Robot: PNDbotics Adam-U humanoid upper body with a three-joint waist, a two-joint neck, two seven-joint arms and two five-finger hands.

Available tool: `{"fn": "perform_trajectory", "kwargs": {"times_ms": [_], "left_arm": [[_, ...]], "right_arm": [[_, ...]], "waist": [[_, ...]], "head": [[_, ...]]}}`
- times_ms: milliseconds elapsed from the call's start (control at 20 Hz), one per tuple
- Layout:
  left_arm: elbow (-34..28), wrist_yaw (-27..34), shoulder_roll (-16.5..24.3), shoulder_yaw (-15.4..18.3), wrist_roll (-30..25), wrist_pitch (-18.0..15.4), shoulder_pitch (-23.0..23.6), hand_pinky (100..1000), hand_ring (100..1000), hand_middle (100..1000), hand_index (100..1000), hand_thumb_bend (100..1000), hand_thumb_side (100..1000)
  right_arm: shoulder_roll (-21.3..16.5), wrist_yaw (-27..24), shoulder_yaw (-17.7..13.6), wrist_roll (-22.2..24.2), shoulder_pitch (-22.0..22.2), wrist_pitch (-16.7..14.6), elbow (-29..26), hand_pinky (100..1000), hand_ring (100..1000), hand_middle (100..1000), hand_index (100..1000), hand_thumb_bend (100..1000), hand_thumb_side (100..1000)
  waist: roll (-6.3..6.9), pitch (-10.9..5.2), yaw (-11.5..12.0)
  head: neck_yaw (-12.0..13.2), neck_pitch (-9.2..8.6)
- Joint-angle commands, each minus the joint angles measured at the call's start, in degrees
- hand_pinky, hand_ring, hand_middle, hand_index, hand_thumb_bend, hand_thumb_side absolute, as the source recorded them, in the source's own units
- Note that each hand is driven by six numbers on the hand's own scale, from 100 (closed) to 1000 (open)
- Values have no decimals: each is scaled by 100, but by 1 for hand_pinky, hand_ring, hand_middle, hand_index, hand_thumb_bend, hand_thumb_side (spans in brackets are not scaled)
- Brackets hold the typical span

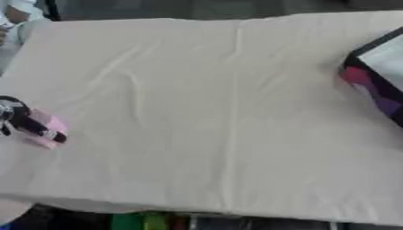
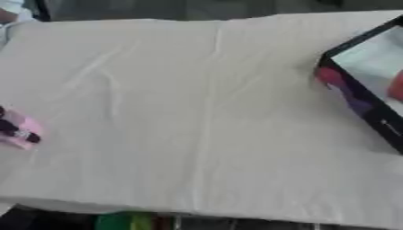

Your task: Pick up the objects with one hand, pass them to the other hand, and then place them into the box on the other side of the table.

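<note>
At the table's left edge my left hand (image 1: 14, 116) is shut on a small pink object (image 1: 49, 131), its black fingers (image 2: 17, 131) wrapped across it just above the cloth. I cannot make out the object's shape beyond a pale pink block. A box (image 2: 355, 96) with a dark rim and a pink and purple side stands at the right edge, its pale inside facing up. Something red (image 2: 396, 85) shows inside the box at the view's border. My right hand appears in neither view.
A wrinkled white cloth (image 1: 212, 112) covers the whole table. The table's front edge (image 1: 204, 211) runs along the bottom, with green and dark items (image 1: 141, 221) below it on the floor.
</note>
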Motion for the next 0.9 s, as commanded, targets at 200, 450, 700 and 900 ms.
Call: {"fn": "perform_trajectory", "kwargs": {"times_ms": [200, 450, 700, 900], "left_arm": [[-119, 12, 202, 59, -350, 367, -71, 781, 780, 666, 601, 585, 100], [-357, 86, 317, 62, -408, 406, -32, 778, 767, 658, 574, 485, 100], [-778, 81, 524, 188, -283, 444, -28, 773, 747, 646, 559, 432, 100], [-1253, 107, 587, 434, 34, 502, -126, 768, 724, 627, 550, 383, 100]], "right_arm": [[-144, 55, -89, 30, -53, 2, -22, 1000, 1000, 1000, 1000, 100, 485], [-145, 77, -85, 49, -48, -9, -7, 1000, 1000, 1000, 1000, 100, 484], [-146, 61, -92, 53, -51, -26, -5, 1000, 1000, 1000, 1000, 100, 479], [-153, -3, -107, 49, -74, -38, -30, 1000, 1000, 1000, 1000, 100, 470]], "waist": [[4, -81, 2], [11, -94, 2], [-4, -98, 8], [-33, -101, 30]], "head": [[19, 38], [11, 38], [-9, 38], [-91, 38]]}}
